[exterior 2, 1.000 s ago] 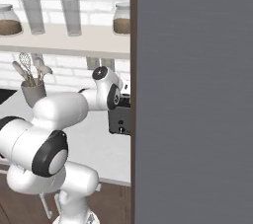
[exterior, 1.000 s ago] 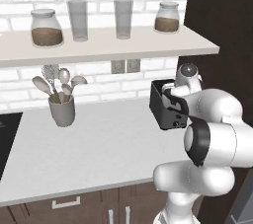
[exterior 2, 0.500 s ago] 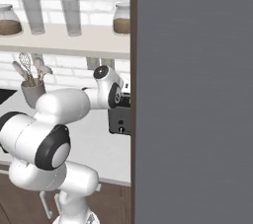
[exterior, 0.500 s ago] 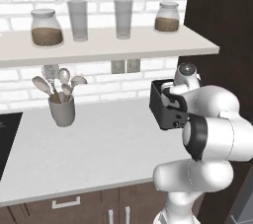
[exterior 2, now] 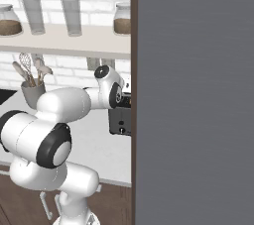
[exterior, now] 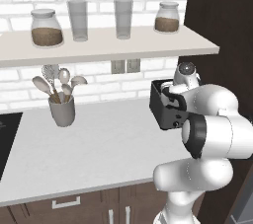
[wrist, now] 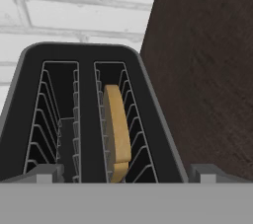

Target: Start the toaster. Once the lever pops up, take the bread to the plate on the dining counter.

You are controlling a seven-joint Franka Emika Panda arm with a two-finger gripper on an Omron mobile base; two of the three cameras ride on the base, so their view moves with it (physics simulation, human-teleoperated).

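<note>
The black toaster (exterior: 162, 105) stands on the white worktop by the dark cabinet wall, and its front face with the small knob (exterior 2: 121, 131) shows in the right base view. From the hand view I look straight down into the toaster (wrist: 89, 57). The tan bread (wrist: 117, 124) stands on edge in its right slot, and the left slot holds no bread. My gripper (wrist: 126, 173) hovers just above the toaster's near edge, open, with one fingertip on each side of the slots and nothing between them. The plate and the dining counter are out of view.
A grey utensil holder (exterior: 62, 110) with spoons stands at the worktop's left. The shelf (exterior: 108, 45) above carries two jars and two glasses. A tall dark cabinet (exterior: 222, 30) rises right beside the toaster. A grey panel (exterior 2: 193, 95) covers the right half of the right base view.
The arm has shifted slightly, with the wrist easing a little higher over the toaster. The gripper stays open and the toaster has not moved.
</note>
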